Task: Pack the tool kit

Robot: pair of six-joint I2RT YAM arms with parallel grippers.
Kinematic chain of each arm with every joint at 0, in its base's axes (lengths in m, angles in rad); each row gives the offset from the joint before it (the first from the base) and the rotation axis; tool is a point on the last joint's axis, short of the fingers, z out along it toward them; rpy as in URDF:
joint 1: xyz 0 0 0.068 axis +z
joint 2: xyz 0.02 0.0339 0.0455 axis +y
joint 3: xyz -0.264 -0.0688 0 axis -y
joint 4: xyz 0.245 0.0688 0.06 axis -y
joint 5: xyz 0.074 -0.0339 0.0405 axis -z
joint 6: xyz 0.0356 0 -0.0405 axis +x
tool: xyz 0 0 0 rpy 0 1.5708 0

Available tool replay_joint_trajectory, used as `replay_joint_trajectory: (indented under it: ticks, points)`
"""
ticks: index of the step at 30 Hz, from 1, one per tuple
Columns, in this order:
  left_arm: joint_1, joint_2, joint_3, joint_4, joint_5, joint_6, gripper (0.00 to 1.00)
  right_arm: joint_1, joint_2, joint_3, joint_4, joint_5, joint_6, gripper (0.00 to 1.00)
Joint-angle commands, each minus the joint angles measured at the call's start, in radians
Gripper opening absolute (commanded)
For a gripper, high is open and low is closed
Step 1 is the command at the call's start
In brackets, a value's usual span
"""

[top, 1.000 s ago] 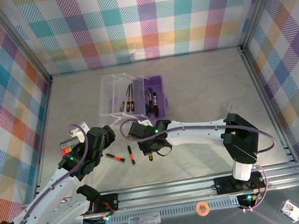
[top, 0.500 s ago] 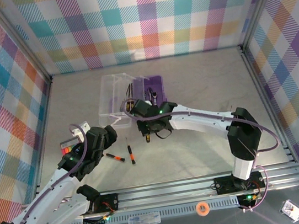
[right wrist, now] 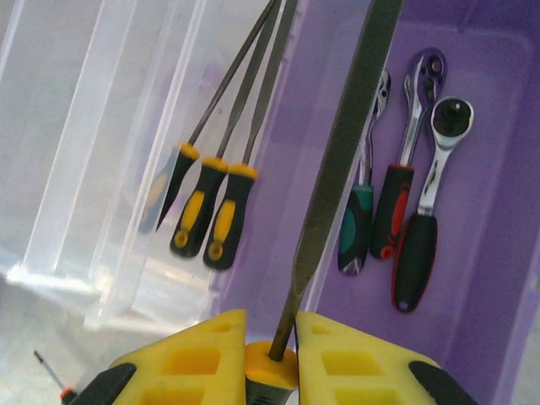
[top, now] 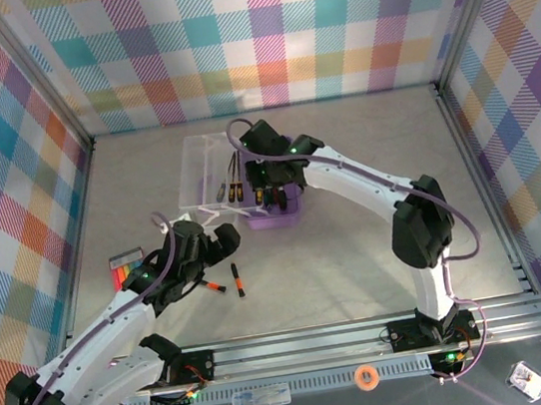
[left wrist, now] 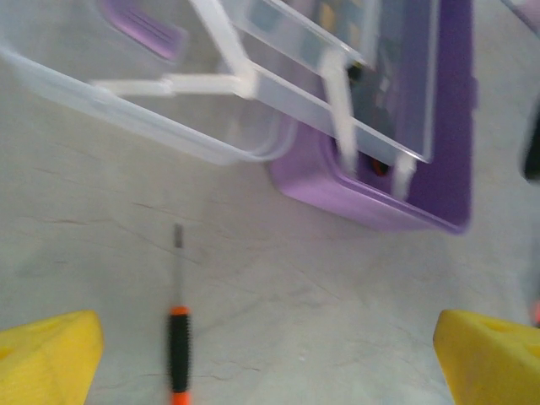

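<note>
Location of case (top: 278,218): upper centre of the top view, on the grey table (top: 378,248), beneath the right arm. Shape and material: small rectangular tub, opaque lilac-purple plastic, smooth, with rounded corners. Joined along its left side: lid (top: 204,172), clear moulded plastic with ribs and a handle bar, swung open and lying on the table. State of right gripper (right wrist: 270,346): yellow moulded fingers (right wrist: 198,354) closed tight on the orange collar of a flat file (right wrist: 342,160), held above the open case; blade long, grey, finely toothed, slanting toward the top of the right wrist view. Inside the purple tub, right half of that view: three ratchet wrenches (right wrist: 413,253), chrome heads, grips in teal, red-and-black and black. Left of the file, on the clear plastic: three needle files (right wrist: 207,215), thin dark blades, black-and-yellow grips, side by side. Markings on the tools: too small to read. State of left gripper (left wrist: 270,359): spread fully wide, holding nothing, yellow pads (left wrist: 42,354) at the lower corners of the left wrist view, near the front of the case. Between the pads, on the table: screwdriver (left wrist: 178,342), thin metal shaft, black handle with orange bands, tip toward the case, apart from both pads. In the top view, just left of it: second screwdriver (top: 209,287), same colours, lying at a slant.
</note>
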Motion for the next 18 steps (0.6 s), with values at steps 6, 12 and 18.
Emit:
replay_joint_trajectory:
  ticks: [6,12,18]
  points:
    - [0.000,-0.110,-0.055,0.121,0.074,-0.004,1.00,-0.040,0.210,0.233,-0.081,-0.088,-0.028,0.19]
    - [0.001,-0.184,-0.051,0.020,0.014,0.013,1.00,-0.048,0.311,0.341,-0.133,-0.104,-0.040,0.19]
    - [0.001,-0.205,-0.052,-0.005,-0.003,0.023,1.00,-0.051,0.340,0.355,-0.142,-0.117,-0.042,0.19]
